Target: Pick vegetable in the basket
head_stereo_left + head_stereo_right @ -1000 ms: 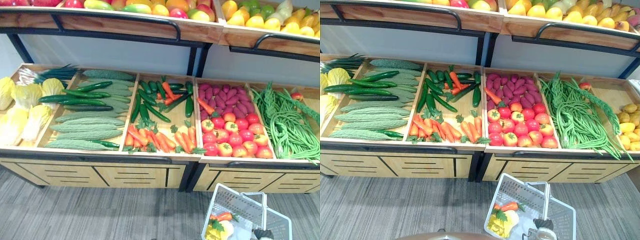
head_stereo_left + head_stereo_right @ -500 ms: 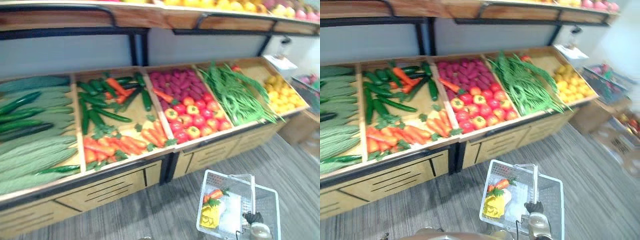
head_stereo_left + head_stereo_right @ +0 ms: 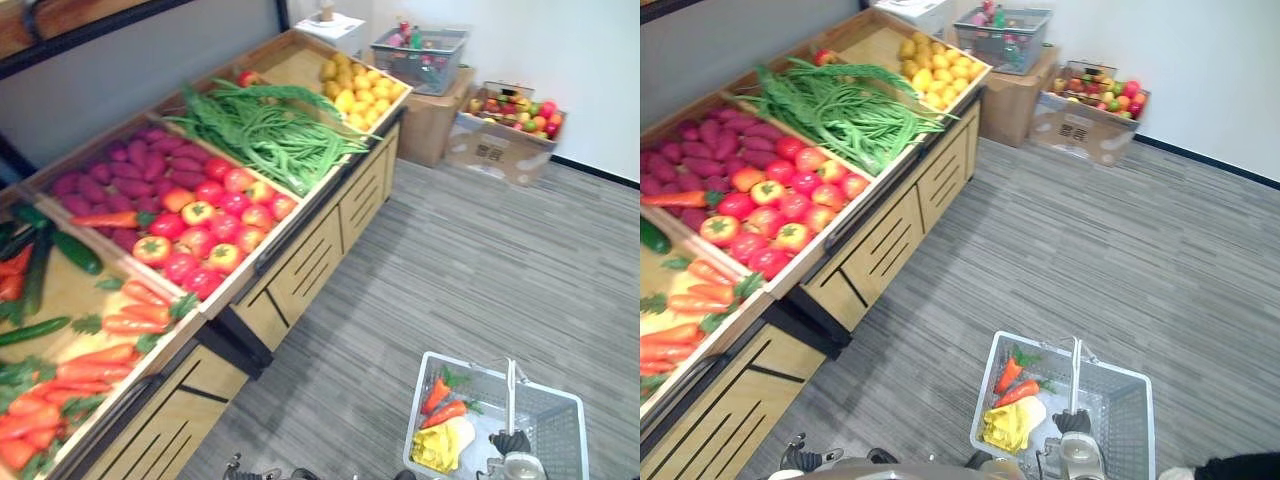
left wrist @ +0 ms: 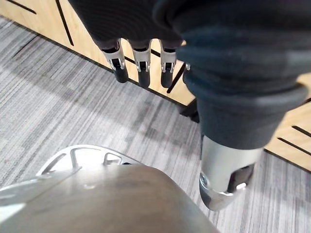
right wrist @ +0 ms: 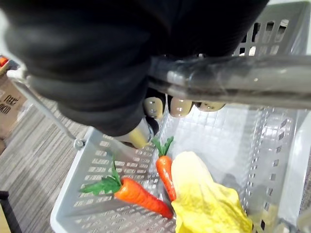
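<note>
Both hands differ: the right hand (image 3: 1072, 421) has its fingers (image 5: 181, 106) curled round the metal handle (image 5: 233, 82) of a grey plastic shopping basket (image 3: 560, 425), gripping it; the left hand (image 4: 142, 73) hangs with straight, slack fingers that hold nothing, above the grey plank floor (image 3: 450, 270) and just in front of the drawer fronts of the wooden produce bench (image 3: 300, 280). Inside the basket, just under the right hand, lie two carrots (image 5: 141, 196) with green tops, side by side, and a pale yellow cabbage (image 5: 206, 204) touching the nearer ends of both; the basket sits near and right in the scene. Left of it the bench runs from near left to far; its bins hold more carrots (image 3: 100, 340) nearest, dark cucumbers (image 3: 60, 250) behind them, then red and yellow tomatoes (image 3: 210, 225) with purple sweet potatoes (image 3: 110, 175) beyond, then long green beans (image 3: 265, 130), then yellow fruit (image 3: 360, 90). Far right, by the white wall, a cardboard box (image 3: 505, 125) holds mixed fruit.
</note>
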